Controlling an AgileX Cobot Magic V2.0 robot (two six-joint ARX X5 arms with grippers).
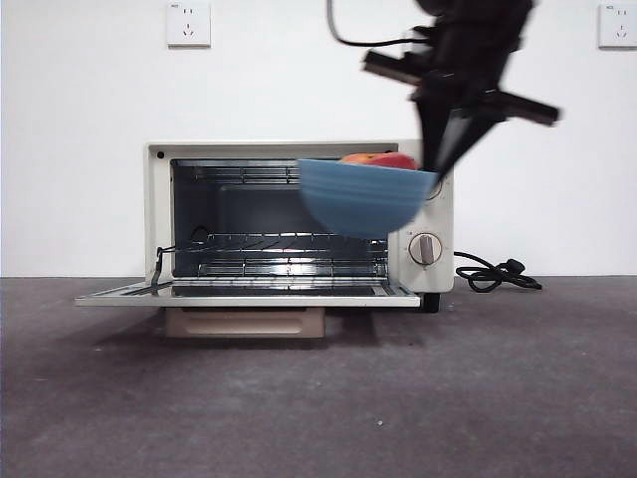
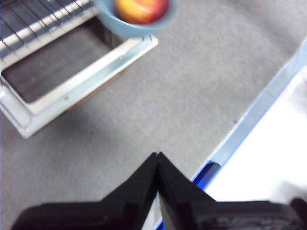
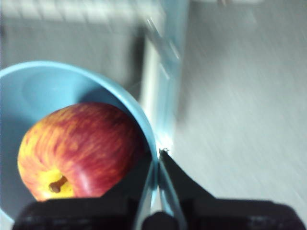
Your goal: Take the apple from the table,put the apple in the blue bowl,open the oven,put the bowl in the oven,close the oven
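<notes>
Right now the oven (image 1: pixel 299 219) is standing open on the table (image 1: pixel 318 398), while the right gripper (image 3: pixel 157 158), fingers clamped on the rim, is carrying the blue bowl (image 1: pixel 363 194) before its mouth. Rigid yet probably slick, it looks tilt-prone under the loose apple (image 3: pixel 79 148). The left gripper (image 2: pixel 157 158), fingers together, is waiting.

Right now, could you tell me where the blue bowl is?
The blue bowl hangs in the air in front of the open oven, on its knob side, with the apple inside; the right gripper pinches its rim.
</notes>
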